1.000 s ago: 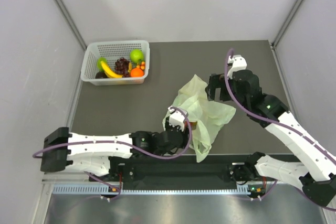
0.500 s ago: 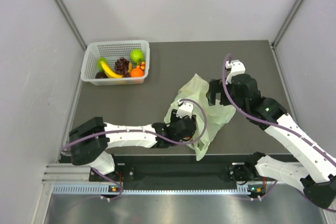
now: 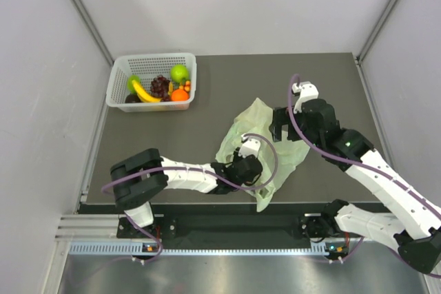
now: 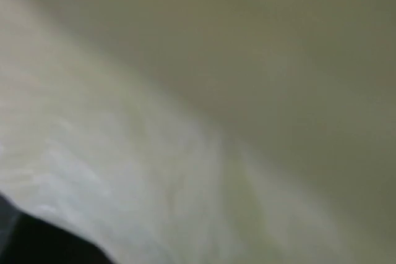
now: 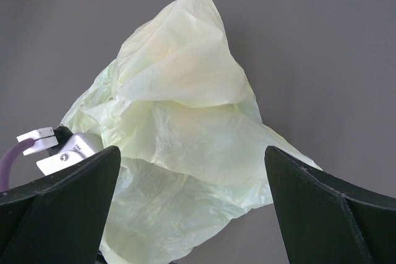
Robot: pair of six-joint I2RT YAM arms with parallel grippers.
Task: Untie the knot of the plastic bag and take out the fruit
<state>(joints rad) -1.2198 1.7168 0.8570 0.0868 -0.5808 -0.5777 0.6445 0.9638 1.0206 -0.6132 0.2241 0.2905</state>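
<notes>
Left wrist cam: only blurry plastic bag point(image 4: 154, 171); left gripper point(image 3: 249, 164) sunk in it, can't tell grip. Right gripper point(image 5: 192, 205) spread wide above bag.

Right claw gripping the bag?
No, the right claw stands wide open, with the plastic bag lying loose beyond its tips.

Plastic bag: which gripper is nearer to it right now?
Left. The left gripper is pressed into the bag's near folds; the right gripper hovers open over its right side.
</notes>
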